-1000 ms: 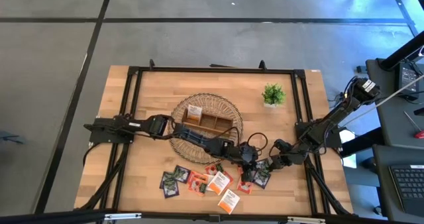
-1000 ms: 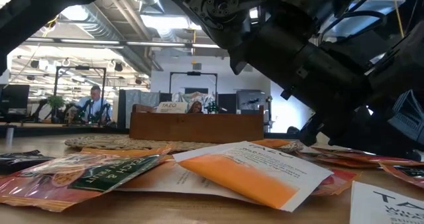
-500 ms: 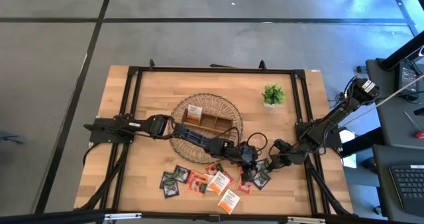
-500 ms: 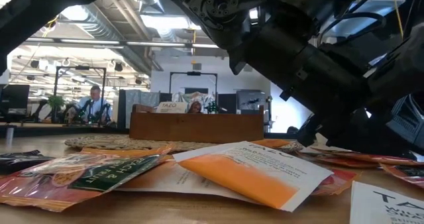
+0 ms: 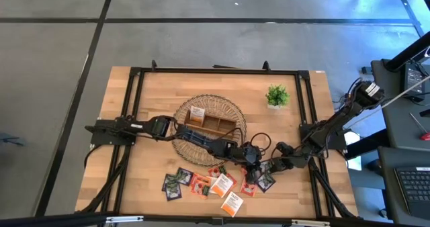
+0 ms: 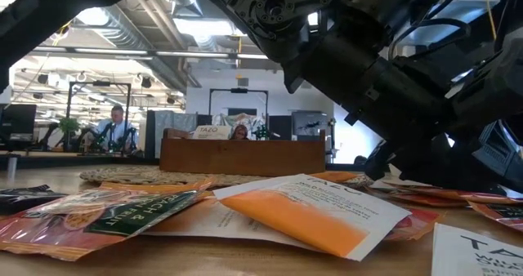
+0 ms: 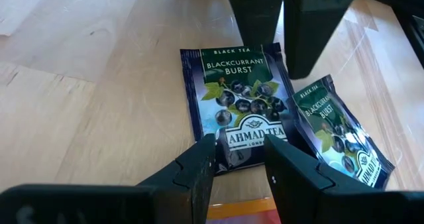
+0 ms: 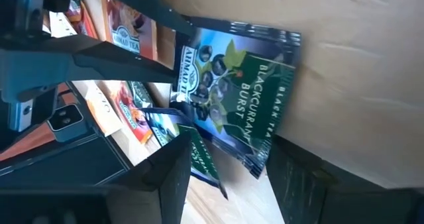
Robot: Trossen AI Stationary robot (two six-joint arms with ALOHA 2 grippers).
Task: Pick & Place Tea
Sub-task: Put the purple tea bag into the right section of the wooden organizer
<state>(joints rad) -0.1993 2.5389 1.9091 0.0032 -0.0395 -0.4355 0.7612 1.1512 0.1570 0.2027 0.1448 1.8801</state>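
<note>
A dark blackcurrant tea sachet (image 7: 238, 98) lies flat on the table, and a second dark one (image 7: 338, 134) lies beside it. My left gripper (image 7: 240, 151) is open, with its fingertips either side of the first sachet's near edge. My right gripper (image 8: 232, 148) is open at the opposite edge of the same sachet (image 8: 238, 85). It also shows in the left wrist view (image 7: 278, 58). In the high view the two grippers meet (image 5: 259, 166) just above the spread of orange, red and dark tea sachets (image 5: 201, 183). My left gripper's fingertips (image 7: 202, 154) slant down at the sachet's near edge (image 7: 232, 159); I cannot tell whether they touch it. My right gripper's fingers (image 8: 175, 171) slant down at the sachet's opposite edge (image 8: 262, 161); I cannot tell whether they touch it.
A round woven wicker mat at the table's middle holds a brown wooden tray (image 5: 215, 124) with one sachet (image 5: 197, 113) in it. A small green plant (image 5: 277, 96) stands at the far right. A black frame (image 5: 134, 119) runs around the table.
</note>
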